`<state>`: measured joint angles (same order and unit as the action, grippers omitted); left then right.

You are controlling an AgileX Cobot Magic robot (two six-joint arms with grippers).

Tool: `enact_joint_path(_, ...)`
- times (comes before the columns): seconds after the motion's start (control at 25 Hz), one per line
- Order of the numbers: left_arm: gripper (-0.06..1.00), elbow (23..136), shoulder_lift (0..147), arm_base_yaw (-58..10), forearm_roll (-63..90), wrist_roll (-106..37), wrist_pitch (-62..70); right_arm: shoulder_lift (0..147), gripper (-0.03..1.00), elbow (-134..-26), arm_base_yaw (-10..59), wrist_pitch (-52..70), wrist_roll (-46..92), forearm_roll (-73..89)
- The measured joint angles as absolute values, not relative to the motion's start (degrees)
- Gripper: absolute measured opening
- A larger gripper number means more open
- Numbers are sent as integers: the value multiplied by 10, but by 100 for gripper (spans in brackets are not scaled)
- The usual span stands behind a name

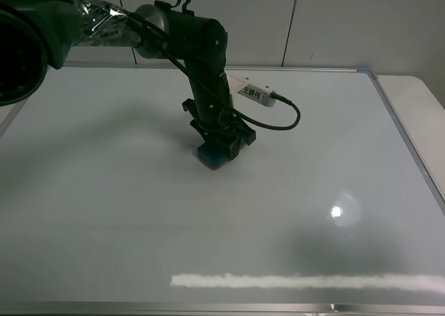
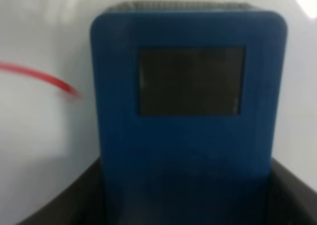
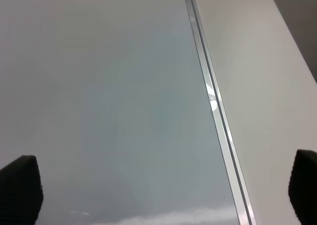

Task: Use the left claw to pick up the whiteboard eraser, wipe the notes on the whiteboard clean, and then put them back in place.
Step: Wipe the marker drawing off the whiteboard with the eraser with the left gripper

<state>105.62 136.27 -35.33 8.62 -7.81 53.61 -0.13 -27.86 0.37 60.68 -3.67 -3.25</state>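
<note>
My left claw (image 1: 219, 143) is shut on the whiteboard eraser (image 1: 212, 156) and presses it down on the whiteboard (image 1: 313, 191) a little left of its middle. In the left wrist view the eraser (image 2: 185, 101) is a blue-teal block with a dark patch on top, held between the black fingers (image 2: 64, 200). A red stroke of the notes (image 2: 42, 79) lies on the board right beside the eraser; the rest of the notes is hidden or out of view. My right gripper (image 3: 163, 195) is open and empty above the board's right edge.
The board's thin silver frame (image 3: 213, 101) runs along the right side, with the white table (image 1: 417, 93) beyond it. A white labelled box (image 1: 254, 92) and a black cable (image 1: 288, 121) hang off the left arm. A grey wall stands behind.
</note>
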Motion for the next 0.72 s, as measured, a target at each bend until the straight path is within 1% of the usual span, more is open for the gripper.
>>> enact_joint_path(0.2,55,1100,1381,-308,63,-86,518,-1,99,-279,4,607,-37,-32)
enact_joint_path(0.48,55,1109,1384,-246,42,-88,525,-1,99,-279,4,607,-37,-32)
enact_joint_path(0.72,55,1112,1384,-225,34,-88,553,-1,99,-279,4,607,-37,-32)
